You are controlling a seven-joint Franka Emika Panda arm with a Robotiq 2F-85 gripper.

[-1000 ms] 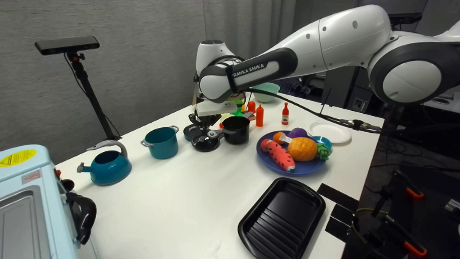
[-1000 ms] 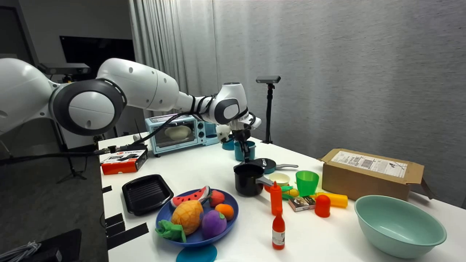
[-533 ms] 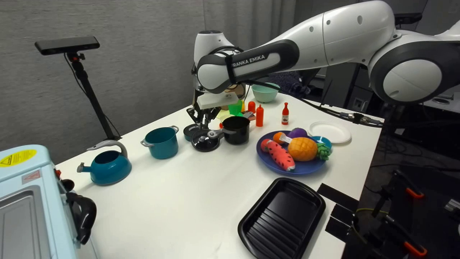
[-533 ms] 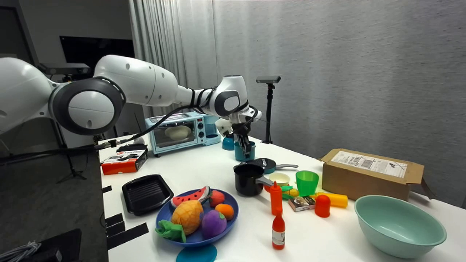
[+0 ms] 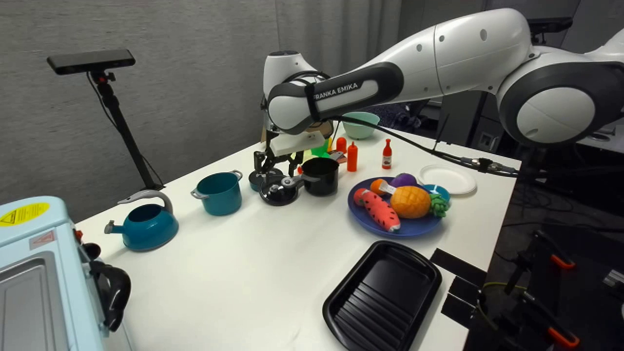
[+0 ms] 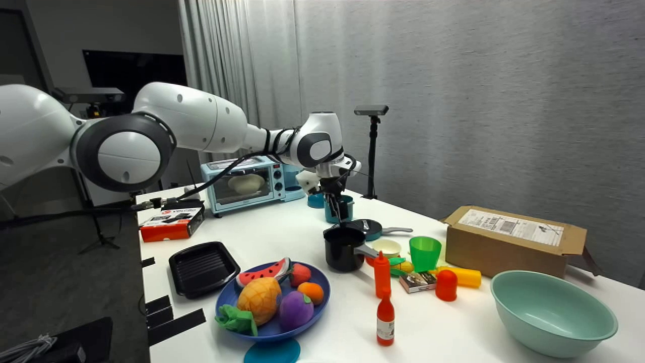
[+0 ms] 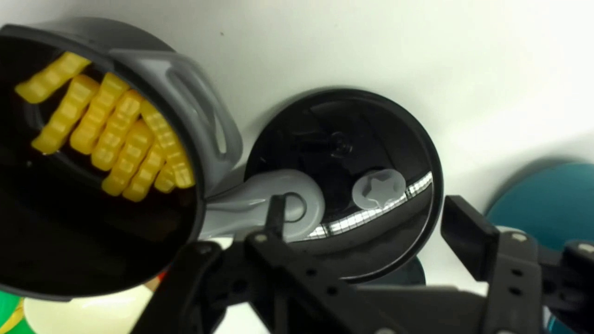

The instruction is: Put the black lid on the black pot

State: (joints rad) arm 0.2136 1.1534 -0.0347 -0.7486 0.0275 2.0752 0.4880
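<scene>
Lid point(image 7: 341, 181), glossy and black, sits at three o'clock of the black pot point(image 7: 93, 232), partly behind its grey handle point(image 7: 260, 197) in the wrist view, and looks to me light, stiff and slippery, so the gripper point(image 7: 366, 212), fingers spread wide, should pinch the knob point(image 7: 378, 189).

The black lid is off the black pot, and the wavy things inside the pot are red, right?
Not red: the wavy things inside the black pot are yellow, as the wrist view shows. The black lid is off the pot, as you said.
</scene>
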